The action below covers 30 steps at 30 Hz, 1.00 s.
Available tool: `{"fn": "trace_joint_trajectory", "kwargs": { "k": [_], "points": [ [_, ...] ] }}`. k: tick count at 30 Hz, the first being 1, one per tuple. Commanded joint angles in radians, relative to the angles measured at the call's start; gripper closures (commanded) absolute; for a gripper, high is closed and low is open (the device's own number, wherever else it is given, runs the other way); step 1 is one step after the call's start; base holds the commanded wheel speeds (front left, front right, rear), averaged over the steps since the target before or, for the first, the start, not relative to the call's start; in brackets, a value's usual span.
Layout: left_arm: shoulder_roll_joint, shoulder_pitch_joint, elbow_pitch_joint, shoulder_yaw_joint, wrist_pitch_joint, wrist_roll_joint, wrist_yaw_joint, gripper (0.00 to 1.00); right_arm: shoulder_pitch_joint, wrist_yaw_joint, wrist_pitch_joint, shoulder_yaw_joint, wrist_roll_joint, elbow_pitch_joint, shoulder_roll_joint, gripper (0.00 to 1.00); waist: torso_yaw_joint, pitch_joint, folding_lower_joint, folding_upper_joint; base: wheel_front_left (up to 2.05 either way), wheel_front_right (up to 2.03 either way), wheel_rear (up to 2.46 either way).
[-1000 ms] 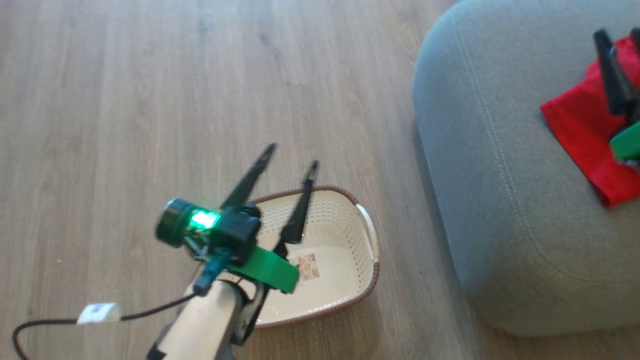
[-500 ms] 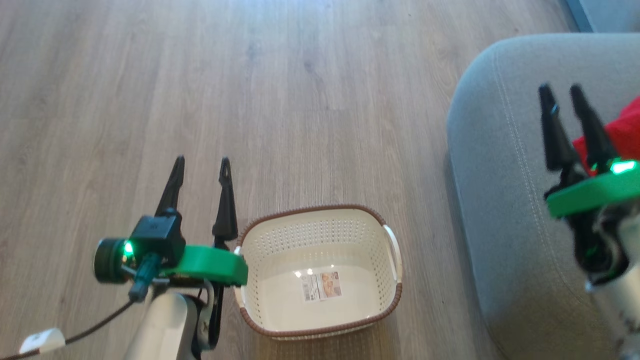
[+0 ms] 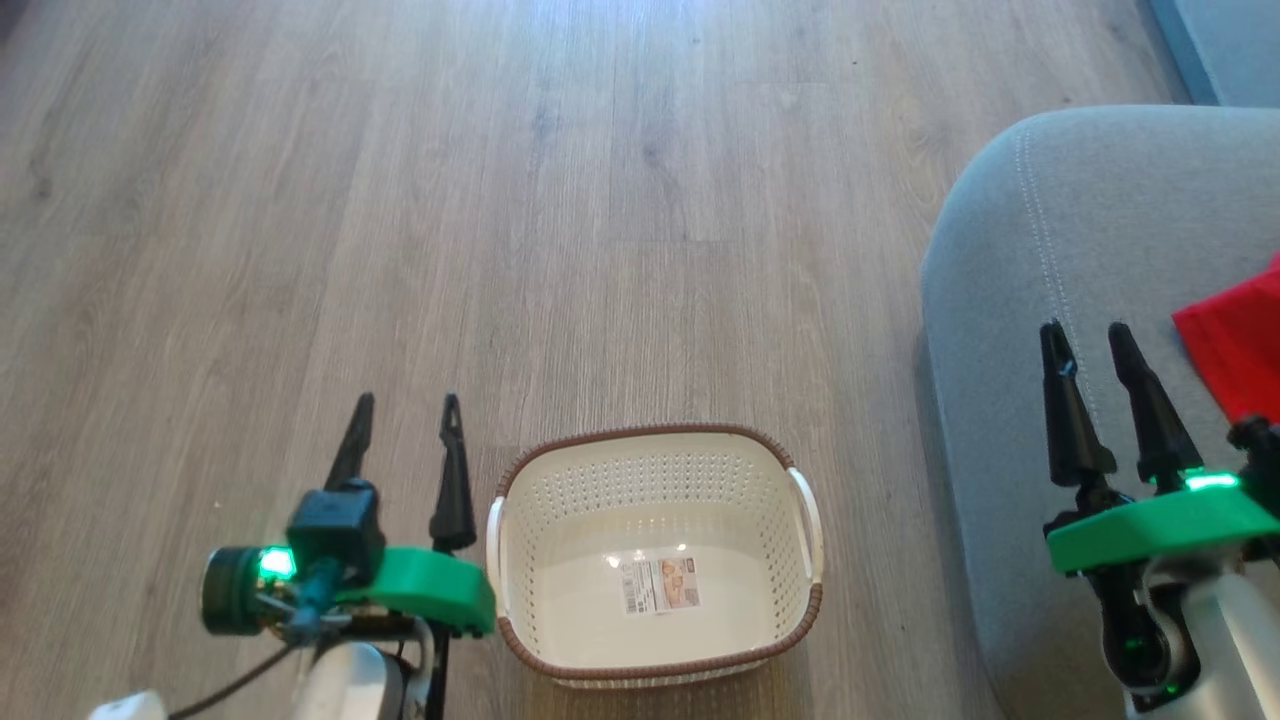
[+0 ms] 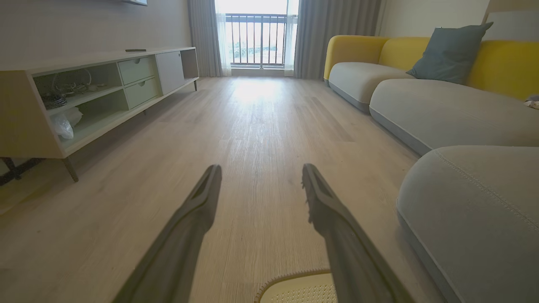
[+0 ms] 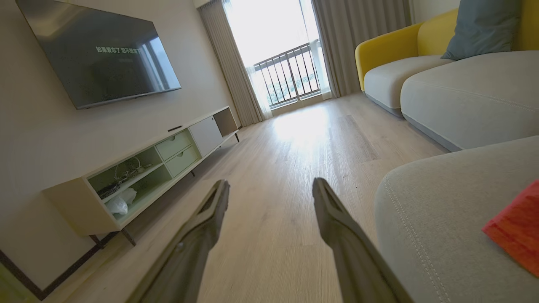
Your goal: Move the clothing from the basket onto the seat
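The right hand (image 3: 1085,335) has been withdrawn, open and empty like the left hand (image 3: 408,402), from the bright red fabric clothing (image 3: 1235,350) lying on the grey upholstered seat (image 3: 1050,230); the cream perforated plastic basket (image 3: 650,431) is found empty, and the transfer is judged incomplete.

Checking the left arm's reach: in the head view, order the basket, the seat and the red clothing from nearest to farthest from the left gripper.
From the left gripper:
1. The basket, right beside it on its right.
2. The seat, farther right, past the basket.
3. The red clothing, lying on the seat at the view's right edge.
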<state>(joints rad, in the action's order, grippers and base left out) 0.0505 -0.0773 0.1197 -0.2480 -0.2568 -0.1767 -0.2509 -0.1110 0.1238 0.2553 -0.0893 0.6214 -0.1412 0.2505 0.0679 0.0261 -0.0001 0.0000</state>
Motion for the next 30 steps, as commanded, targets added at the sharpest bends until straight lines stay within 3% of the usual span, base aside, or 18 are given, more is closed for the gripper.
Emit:
{"fn": "trace_joint_trajectory", "kwargs": {
  "k": [1, 6, 13, 30],
  "points": [
    [0.0, -0.02, -0.017, 0.022, -0.005, 0.032, -0.009, 0.0, -0.001, 0.007, 0.006, 0.001, -0.018, 0.046, -0.002, 0.0, 0.005, 0.002, 0.0001, 0.0, 0.0, 0.0, 0.0],
    [0.0, -0.013, -0.013, 0.014, -0.005, 0.031, -0.03, 0.0, 0.046, 0.007, 0.006, 0.024, -0.061, 0.081, -0.031, 0.0, 0.013, 0.01, 0.0001, 0.0, 0.0, 0.0, 0.0],
    [0.0, -0.02, 0.01, -0.006, -0.005, 0.026, -0.024, 0.0, 0.061, 0.007, 0.006, 0.038, -0.076, 0.072, -0.053, 0.0, 0.016, 0.021, 0.0001, 0.0, 0.0, 0.0, 0.0],
    [0.0, -0.023, 0.021, -0.016, -0.005, 0.011, -0.026, 0.0, 0.065, 0.007, 0.006, 0.029, -0.066, 0.044, -0.04, 0.0, 0.012, 0.015, 0.0001, 0.0, 0.0, 0.0, 0.0]
  ]
}}
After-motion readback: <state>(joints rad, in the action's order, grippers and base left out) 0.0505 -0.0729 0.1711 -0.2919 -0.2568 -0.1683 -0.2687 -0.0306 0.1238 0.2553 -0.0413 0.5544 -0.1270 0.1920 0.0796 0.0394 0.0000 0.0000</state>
